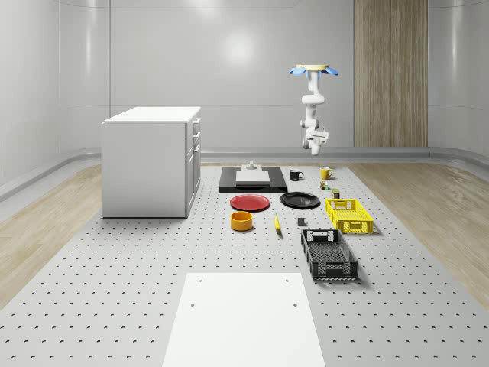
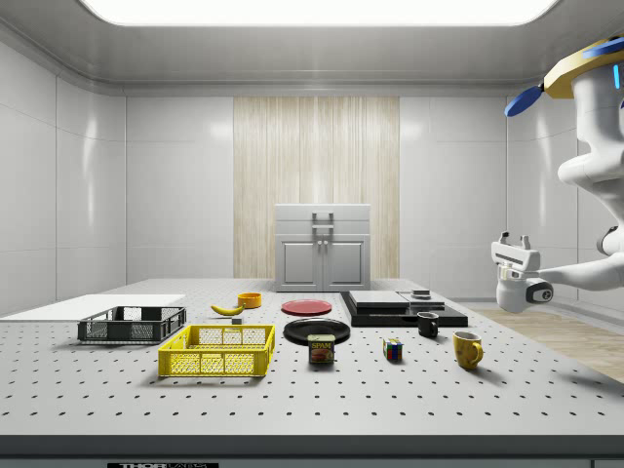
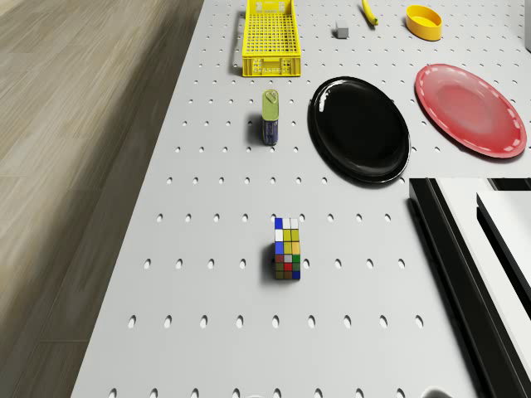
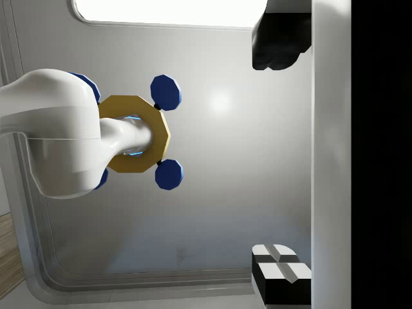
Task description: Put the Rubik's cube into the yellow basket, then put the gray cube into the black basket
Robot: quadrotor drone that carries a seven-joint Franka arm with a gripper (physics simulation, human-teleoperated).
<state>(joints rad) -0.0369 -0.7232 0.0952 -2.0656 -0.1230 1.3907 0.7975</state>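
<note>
In the whole-scene view, going from near to far, we see first the black basket (image 1: pixel 329 255) on the tabletop (image 1: pixel 114 306), with open mesh walls. Just behind it stands the gray cube (image 1: pixel 302 222), very small, so we cannot make out its faces. Beside the gray cube, to the view's right, is the yellow basket (image 1: pixel 349 215), also of mesh. Further back lies the Rubik's cube (image 3: pixel 286 249), which we see best in the drone view: it has blue, white and yellow tiles on top and red, green and yellow tiles on its side, and it stands alone on the perforated surface, apart from the black plate (image 3: pixel 359 128) and the small can (image 3: pixel 270 117).

The drone (image 1: pixel 313 70) hovers high above the far end of the tabletop, near the yellow mug (image 1: pixel 325 173). In the side view the drone is cut off at the picture's edge. The end effector (image 2: pixel 514 243) hangs well above the tabletop, points upward and holds nothing; we cannot tell how far its fingers are apart.
</note>
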